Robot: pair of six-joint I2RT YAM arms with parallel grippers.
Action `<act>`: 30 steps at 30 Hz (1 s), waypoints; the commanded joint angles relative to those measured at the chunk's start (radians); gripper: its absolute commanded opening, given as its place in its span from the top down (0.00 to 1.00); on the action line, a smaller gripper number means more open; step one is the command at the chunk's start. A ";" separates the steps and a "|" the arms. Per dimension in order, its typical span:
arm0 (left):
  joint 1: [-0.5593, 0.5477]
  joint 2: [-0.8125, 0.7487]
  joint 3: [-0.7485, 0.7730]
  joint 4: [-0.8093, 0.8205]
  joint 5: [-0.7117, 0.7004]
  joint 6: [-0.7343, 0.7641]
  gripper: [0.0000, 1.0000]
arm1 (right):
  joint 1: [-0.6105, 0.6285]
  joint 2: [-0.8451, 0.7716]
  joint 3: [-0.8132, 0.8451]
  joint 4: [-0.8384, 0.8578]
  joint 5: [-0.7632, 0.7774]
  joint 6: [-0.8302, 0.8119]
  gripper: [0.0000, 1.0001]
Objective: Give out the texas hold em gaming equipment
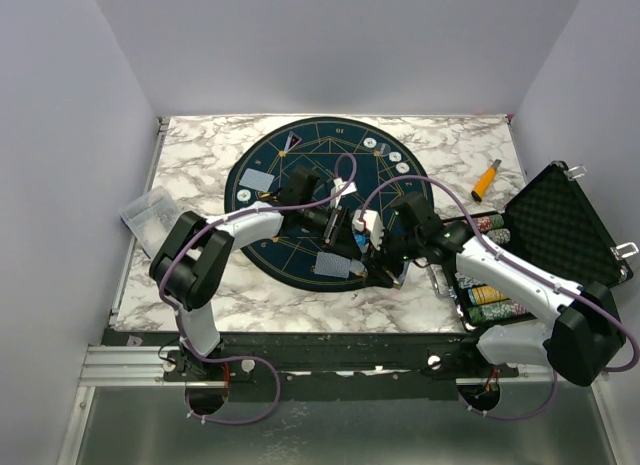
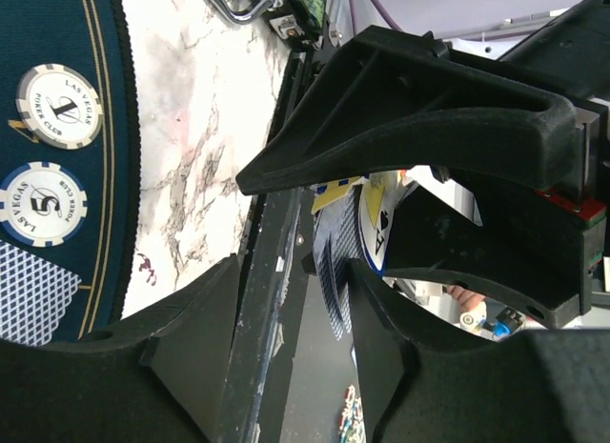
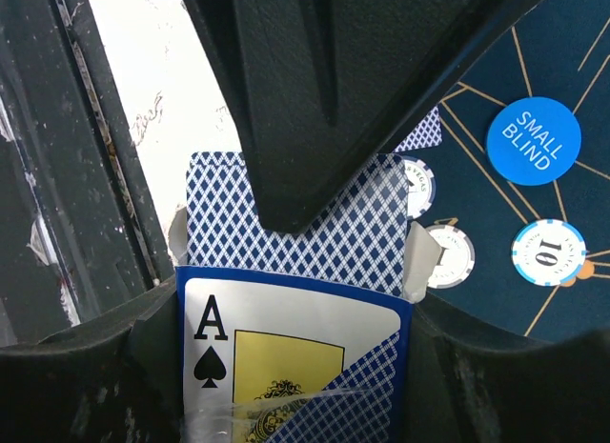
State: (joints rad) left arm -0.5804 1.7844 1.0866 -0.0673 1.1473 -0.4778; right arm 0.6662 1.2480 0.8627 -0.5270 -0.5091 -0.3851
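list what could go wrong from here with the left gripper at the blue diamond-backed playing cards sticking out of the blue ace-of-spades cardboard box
1. The left gripper has its fingers apart around the blue diamond-backed playing cards, which show several edges, so it may pinch more than one.
2. The right gripper holds the blue ace-of-spades cardboard box by its sides only, so a hard pull might drag the box loose.

Navy mat (image 1: 330,135) with gold lines, grey-veined white marble table (image 1: 200,155), blue diamond-backed cards (image 3: 214,224), orange tool (image 1: 485,180)
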 commanded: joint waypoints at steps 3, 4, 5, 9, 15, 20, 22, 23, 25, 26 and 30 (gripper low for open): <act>0.020 0.000 -0.006 -0.024 -0.020 0.049 0.52 | 0.000 -0.038 0.023 -0.001 -0.012 0.005 0.99; 0.030 -0.007 -0.011 -0.028 -0.020 0.055 0.53 | 0.001 -0.039 0.022 -0.001 -0.010 0.003 1.00; 0.040 -0.018 -0.017 -0.029 -0.019 0.058 0.54 | 0.000 -0.040 0.019 0.001 -0.007 0.005 0.99; 0.057 -0.059 -0.037 -0.029 -0.006 0.076 0.56 | 0.000 -0.039 0.012 0.008 -0.002 0.005 0.99; 0.055 -0.105 -0.046 -0.008 0.033 0.068 0.47 | 0.001 -0.023 0.015 0.008 0.001 0.004 0.99; 0.026 -0.100 -0.030 0.020 0.025 0.031 0.39 | 0.001 -0.016 0.018 0.013 0.000 0.007 0.99; 0.009 -0.078 -0.019 0.020 0.010 0.021 0.39 | 0.001 -0.015 0.021 0.012 -0.002 0.007 0.99; 0.001 -0.065 -0.014 0.020 0.009 0.018 0.40 | 0.001 -0.017 0.024 0.010 -0.003 0.007 0.99; -0.009 -0.042 -0.008 0.020 0.007 0.012 0.45 | 0.001 -0.019 0.026 0.007 0.000 0.009 0.99; -0.009 -0.037 -0.011 0.020 -0.003 0.007 0.47 | 0.001 -0.021 0.028 0.005 0.001 0.009 0.99; 0.017 -0.052 -0.046 0.003 -0.032 0.027 0.53 | 0.001 -0.035 0.025 -0.001 0.012 0.009 0.99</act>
State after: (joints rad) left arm -0.5869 1.7348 1.0565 -0.0620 1.1564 -0.4652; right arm 0.6662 1.2465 0.8627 -0.5404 -0.4919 -0.3847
